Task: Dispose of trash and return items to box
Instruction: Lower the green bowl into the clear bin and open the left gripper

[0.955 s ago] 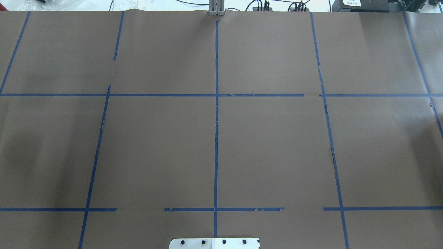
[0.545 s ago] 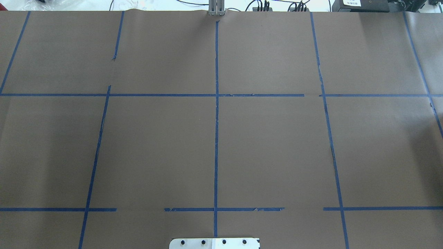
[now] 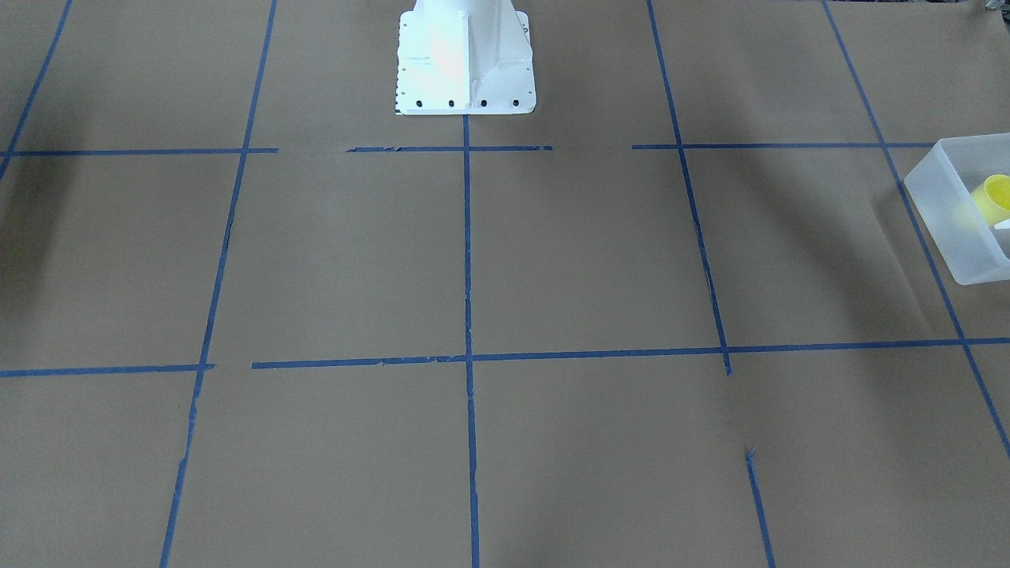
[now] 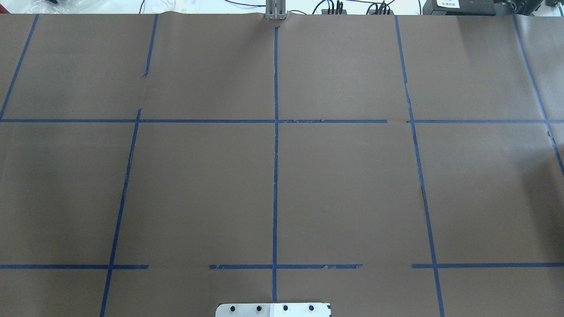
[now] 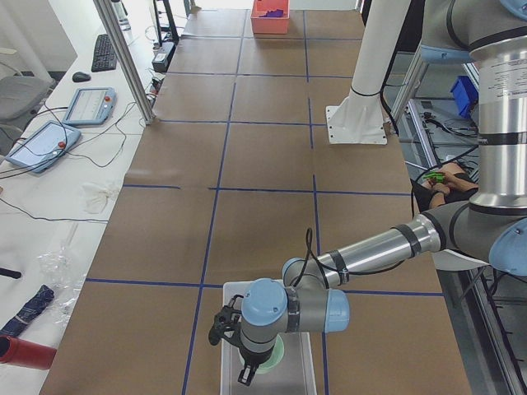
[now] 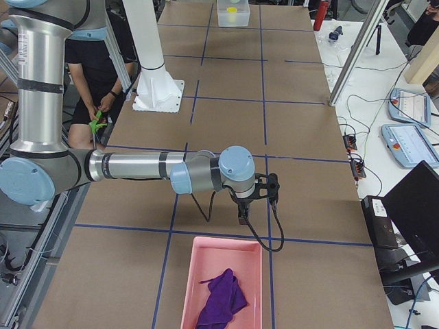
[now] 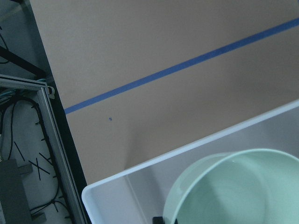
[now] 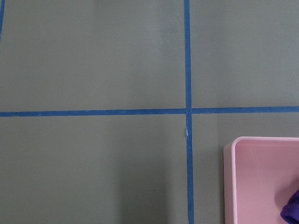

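The frosted-white box (image 3: 951,225) stands at the table's end on my left side, and the yellow cup (image 3: 993,197) lies inside it. The mint-green bowl (image 7: 233,191) hangs from my left gripper above the box, close under the left wrist camera. In the exterior left view my left gripper (image 5: 244,374) hangs over the box (image 5: 226,378), right at the bowl (image 5: 274,355). It is nearly shut, on the bowl. My right gripper (image 6: 241,219) hangs above the table just short of a pink tray; I cannot tell if it is open or shut.
The pink tray (image 6: 223,274) holds a purple cloth (image 6: 219,301) at the table's end on my right side; its corner also shows in the right wrist view (image 8: 252,177). The white robot base (image 3: 465,55) stands mid-table. Blue tape lines cross the brown paper.
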`<state>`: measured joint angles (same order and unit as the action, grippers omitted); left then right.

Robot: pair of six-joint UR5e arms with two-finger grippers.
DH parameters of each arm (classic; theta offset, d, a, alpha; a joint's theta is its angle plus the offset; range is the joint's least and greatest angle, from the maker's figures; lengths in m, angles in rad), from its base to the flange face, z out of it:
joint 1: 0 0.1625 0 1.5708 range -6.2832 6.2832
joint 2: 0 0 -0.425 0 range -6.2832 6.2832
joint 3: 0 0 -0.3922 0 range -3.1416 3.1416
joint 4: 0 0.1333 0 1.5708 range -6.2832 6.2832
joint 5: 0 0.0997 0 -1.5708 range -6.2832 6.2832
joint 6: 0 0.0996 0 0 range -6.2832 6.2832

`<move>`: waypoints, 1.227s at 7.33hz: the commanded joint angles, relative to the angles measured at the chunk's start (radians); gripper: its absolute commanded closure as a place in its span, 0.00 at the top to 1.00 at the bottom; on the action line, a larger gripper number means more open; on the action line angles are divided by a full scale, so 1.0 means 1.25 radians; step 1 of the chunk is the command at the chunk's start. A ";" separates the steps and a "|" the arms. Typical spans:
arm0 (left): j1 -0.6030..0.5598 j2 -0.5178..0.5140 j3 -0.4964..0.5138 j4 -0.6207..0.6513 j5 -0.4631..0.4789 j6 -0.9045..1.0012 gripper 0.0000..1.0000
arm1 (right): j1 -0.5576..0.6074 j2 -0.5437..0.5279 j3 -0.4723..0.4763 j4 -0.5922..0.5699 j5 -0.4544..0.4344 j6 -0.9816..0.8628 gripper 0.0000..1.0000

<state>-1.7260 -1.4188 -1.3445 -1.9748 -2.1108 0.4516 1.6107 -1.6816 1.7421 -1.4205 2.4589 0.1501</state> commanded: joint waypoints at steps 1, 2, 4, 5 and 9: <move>0.000 0.013 0.018 -0.037 0.001 0.002 0.00 | 0.000 -0.001 -0.001 -0.001 -0.001 -0.001 1.00; 0.000 0.013 0.023 -0.046 0.001 0.002 0.67 | 0.000 -0.001 -0.001 -0.001 0.000 0.000 1.00; 0.000 0.013 0.020 -0.047 0.001 -0.002 1.00 | 0.000 -0.001 -0.001 0.000 0.000 -0.001 1.00; -0.001 0.013 0.020 -0.047 0.001 -0.005 1.00 | 0.000 0.000 -0.002 -0.001 -0.001 -0.001 1.00; -0.008 -0.017 -0.081 -0.028 -0.009 -0.146 1.00 | 0.000 0.000 0.000 -0.001 0.000 -0.001 1.00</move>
<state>-1.7364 -1.4288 -1.3828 -2.0239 -2.1176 0.3513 1.6107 -1.6809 1.7409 -1.4218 2.4588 0.1488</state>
